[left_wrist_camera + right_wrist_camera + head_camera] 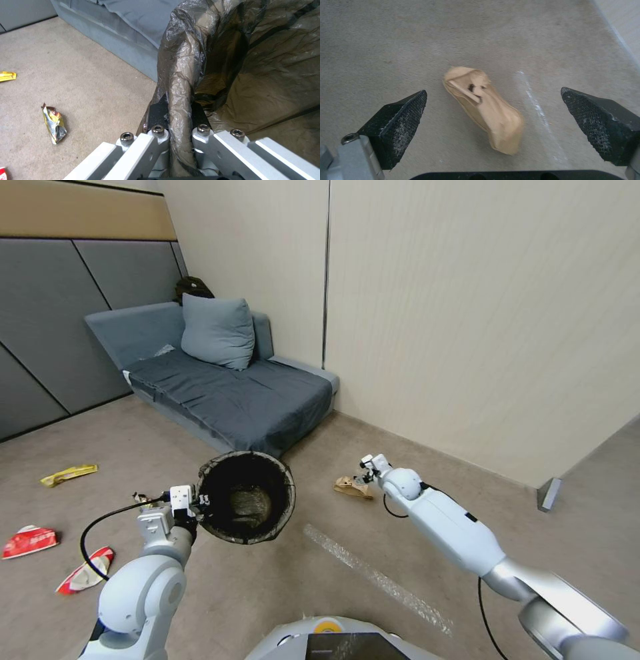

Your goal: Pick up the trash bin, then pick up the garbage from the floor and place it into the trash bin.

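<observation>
Above the carpet, just right of the trash bin [246, 505], the right gripper [364, 474] is hanging with its pads [401, 120] spread wide, a crumpled tan scrap [485, 106] lying on the floor between them and not yet touched. At the bin's rim the left gripper [195, 505] is pinching the bag-covered edge [180, 100], one finger [159, 115] outside and one inside, and is carrying the bin off the floor with its mouth tipping toward the robot. Three more wrappers are lying well apart on the left: a yellow one [69, 474], a red one [29, 541] and a red-and-white one [87, 571], only the yellow one fairly near the sofa [227, 393]. The risk I am judging likeliest is the scrap lying slantwise across the open jaws, so the pads closing could be catching only a corner or nudging it away over the carpet. Another is the bin, gripped at one point through slippery plastic, slipping or swinging, so a dropped scrap could be missing its mouth
</observation>
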